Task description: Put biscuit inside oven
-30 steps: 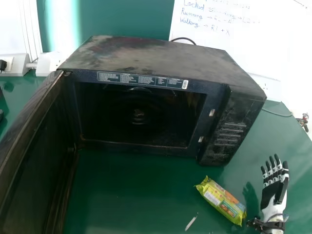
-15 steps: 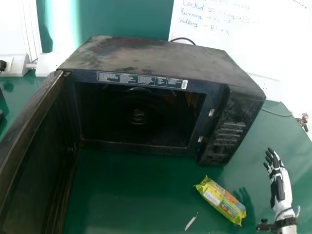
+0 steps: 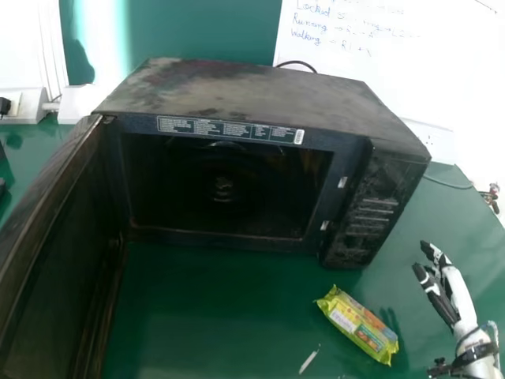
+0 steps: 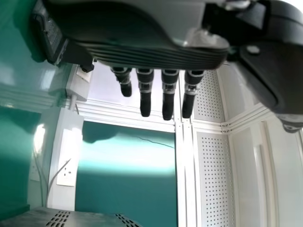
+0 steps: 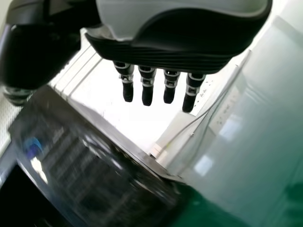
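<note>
Tabletop (image 3: 213, 308) spreads green and glossy below your work; take the clock face from the middle of the head view. From 1 to 2 o'clock you have a whiteboard (image 3: 379, 55) with blue handwriting, and at 11 a green panel (image 3: 173, 31). White socket boxes sit at 10 (image 3: 76, 103) and between 2 and 3 (image 3: 430, 140), and a dark cable (image 3: 298, 63) loops behind the oven (image 3: 245, 91). At 3 o'clock you see the tabletop's edge slanting away, a small metallic cluster (image 3: 491, 197) by it. The left wrist view also gives you perforated panels (image 4: 215, 179) and pale frames.

The oven's cavity faces you in the middle. Its door (image 3: 59, 268) swings wide from 8 to 9 o'clock, so that side is walled off for you. Your open room is the green stretch at 6, between door and biscuit (image 3: 359, 324), with a white mark (image 3: 309, 359) on it near the biscuit.

The biscuit lies in its yellow-green wrapper at 5 o'clock on the tabletop, near the oven's front corner but apart from it. Your right robot hand (image 3: 460, 300) is at 4, beside the biscuit, released, fingers extended. Your left robot hand (image 4: 168, 97), in the left wrist view, is released too, fingers straight.
</note>
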